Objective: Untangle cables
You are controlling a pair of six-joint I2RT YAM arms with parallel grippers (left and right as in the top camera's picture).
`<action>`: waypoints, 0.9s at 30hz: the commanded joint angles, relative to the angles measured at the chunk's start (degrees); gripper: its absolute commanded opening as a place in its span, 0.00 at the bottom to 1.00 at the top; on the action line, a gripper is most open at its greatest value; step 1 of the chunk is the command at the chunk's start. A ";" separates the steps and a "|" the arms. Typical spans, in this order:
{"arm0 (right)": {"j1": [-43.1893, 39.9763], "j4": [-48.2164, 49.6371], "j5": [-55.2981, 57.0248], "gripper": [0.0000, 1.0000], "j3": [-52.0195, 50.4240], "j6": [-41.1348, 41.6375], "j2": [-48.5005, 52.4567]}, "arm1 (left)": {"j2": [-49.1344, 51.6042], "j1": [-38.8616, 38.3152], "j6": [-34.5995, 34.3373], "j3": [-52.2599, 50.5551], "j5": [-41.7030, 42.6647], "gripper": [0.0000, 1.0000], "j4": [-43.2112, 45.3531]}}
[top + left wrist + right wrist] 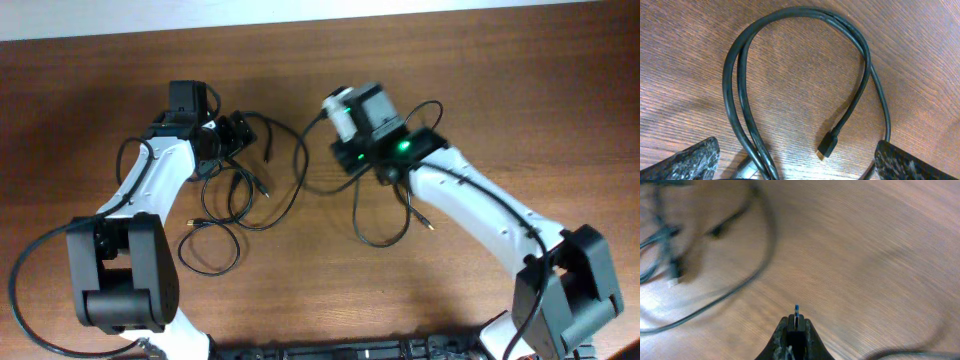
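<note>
We judge the job to be early in its sorting step. The cables (245,185) lie bunched near the centre of the counter (480,60), their loops crossing one another. One curl sits off at 7 o'clock of the bunch and another at 4 o'clock, partly under the right arm.

The left pincer (797,162) hangs spread over a doubled cord loop, with a small plug (827,145) lying between its fingers and nothing pinched. The right pincer (796,325) is pressed together, a sliver of blue showing at its tip; whether a cord is nipped there we cannot tell.

As we read it, the next move is for the right pincer to swing on toward 3 o'clock and open, while the left arm stays still.

The right wrist view is blurred, the cords at its 10 o'clock mere smears. From overhead the wrist housings hide both sets of fingertips — and we cannot count the strands where they cross beside the left arm.
</note>
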 commanded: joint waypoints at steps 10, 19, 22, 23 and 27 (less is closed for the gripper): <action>-15.72 -4.74 3.65 0.04 -0.31 16.46 2.16 | -0.57 -0.07 0.22 -0.11 0.57 0.99 0.04; -16.76 -9.49 4.09 0.47 -0.35 16.44 11.15 | -0.57 -0.02 0.22 -0.11 0.52 0.99 0.04; -16.79 -10.05 4.11 0.73 -0.35 16.44 13.22 | -0.57 -0.02 0.22 -0.11 0.52 0.99 0.04; -16.76 -10.08 4.07 0.81 -0.35 16.44 13.60 | -0.57 -0.02 0.22 -0.11 0.52 0.99 0.04; -16.68 -12.55 4.04 0.84 -0.37 16.41 13.75 | -0.57 -0.02 0.22 -0.11 0.52 0.99 0.04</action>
